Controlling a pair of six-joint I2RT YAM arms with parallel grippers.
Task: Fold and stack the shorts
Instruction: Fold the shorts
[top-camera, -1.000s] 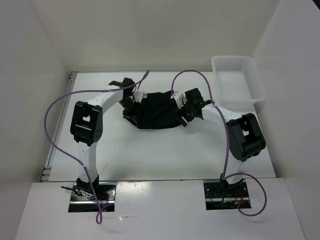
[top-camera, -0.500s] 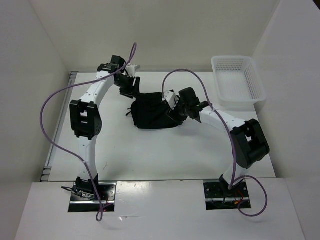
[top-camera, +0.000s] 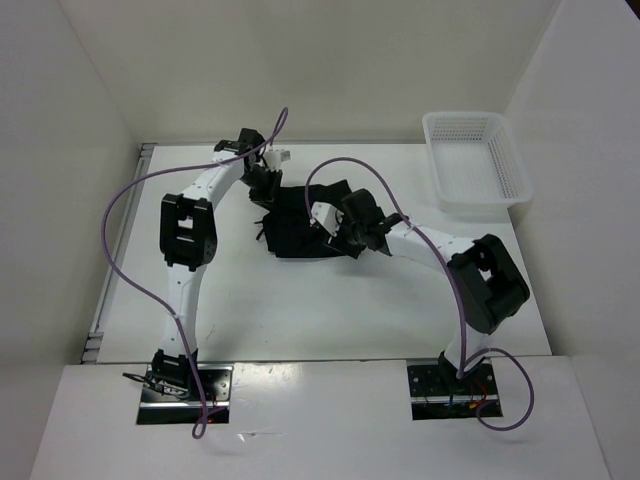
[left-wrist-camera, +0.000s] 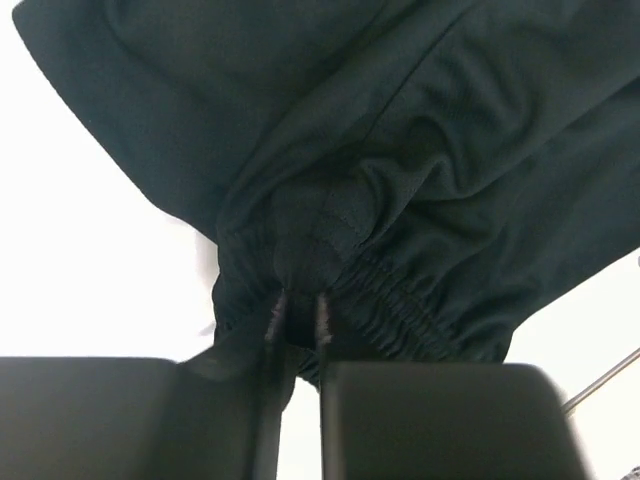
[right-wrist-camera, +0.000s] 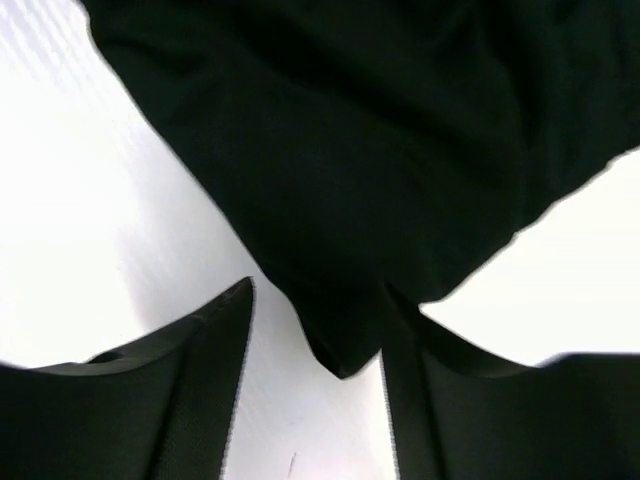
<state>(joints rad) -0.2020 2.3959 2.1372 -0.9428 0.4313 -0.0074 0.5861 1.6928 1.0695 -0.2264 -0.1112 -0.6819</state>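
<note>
The shorts (top-camera: 290, 235) lie bunched just above the middle of the top view, on the table (top-camera: 300, 310), well apart from the basket (top-camera: 475, 160) at upper right.

On the left wrist view my left gripper (left-wrist-camera: 297, 318) has its fingers drawn narrow on the gathered waistband (left-wrist-camera: 400, 300) at the lower centre of the frame. It looks like a pinch on only a small tuck of elastic. If I lift or pull from there, I judge the tuck could slide out, or the cloth could hang twisted and spoil the fold.

On the right wrist view my right gripper (right-wrist-camera: 315, 290) stands with its fingers wide. A dark corner of the shorts pokes down between them at lower centre, and nothing is clamped. Should I bring the fingers together there, I may catch only the tip, or more than one layer; I cannot tell how many layers that corner has.

Both grippers sit close on one small heap, so pulling unevenly could drag the pile across the table rather than spread it.
</note>
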